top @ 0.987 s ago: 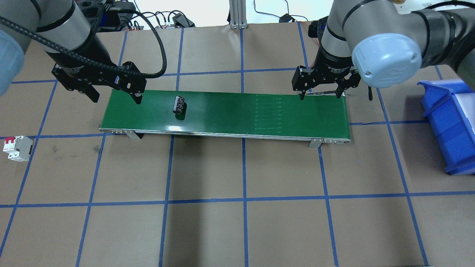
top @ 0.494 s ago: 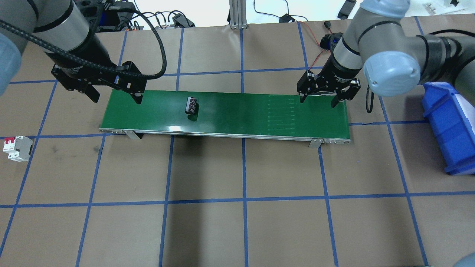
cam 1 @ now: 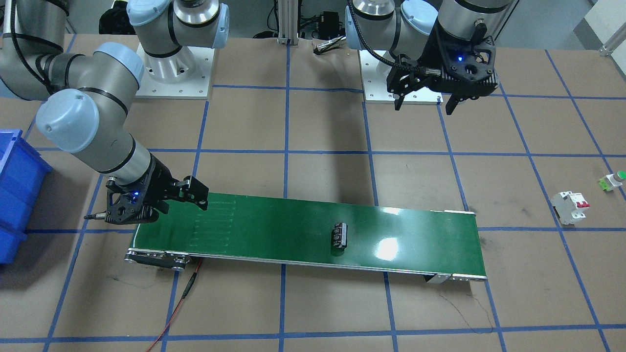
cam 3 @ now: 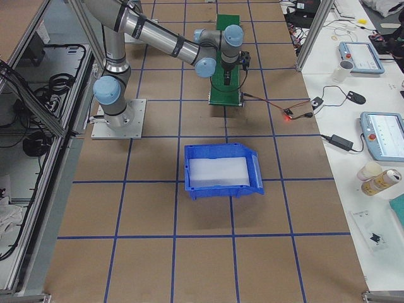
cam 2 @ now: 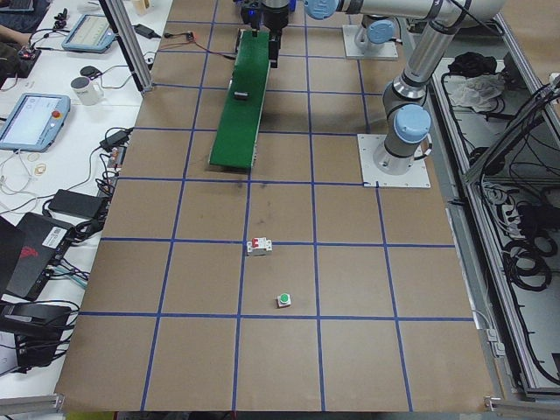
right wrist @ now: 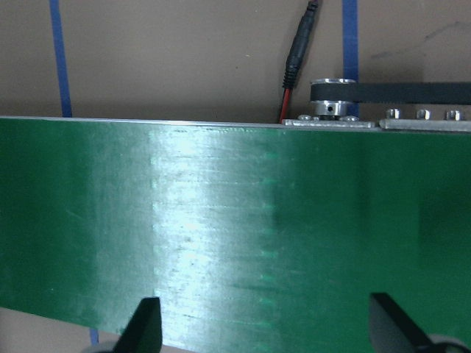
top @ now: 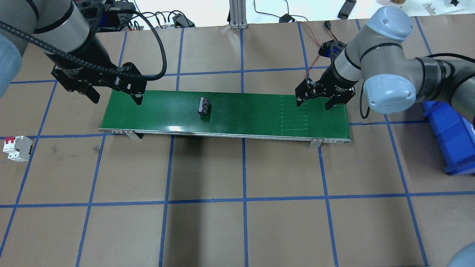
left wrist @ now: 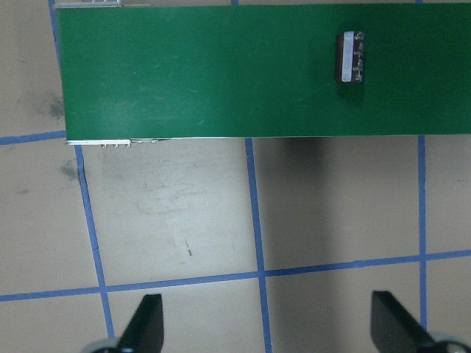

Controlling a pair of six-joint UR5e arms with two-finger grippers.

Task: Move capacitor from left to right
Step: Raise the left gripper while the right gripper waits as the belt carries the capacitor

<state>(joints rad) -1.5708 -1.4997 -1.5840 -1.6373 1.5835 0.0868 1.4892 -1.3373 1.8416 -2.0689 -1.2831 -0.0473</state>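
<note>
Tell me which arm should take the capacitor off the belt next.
Right, probably. The capacitor has been riding the belt rightward, away from the left gripper. The right gripper hangs open over the belt's right end, nearest the bin.

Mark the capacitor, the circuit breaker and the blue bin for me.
capacitor (top: 204, 105), overhead exterior view, middle of its body.
circuit breaker (top: 20, 150), overhead exterior view, white housing.
blue bin (cam 3: 218, 192), exterior right view, its near wall.

No lettering, label or number is clear enough to read
</note>
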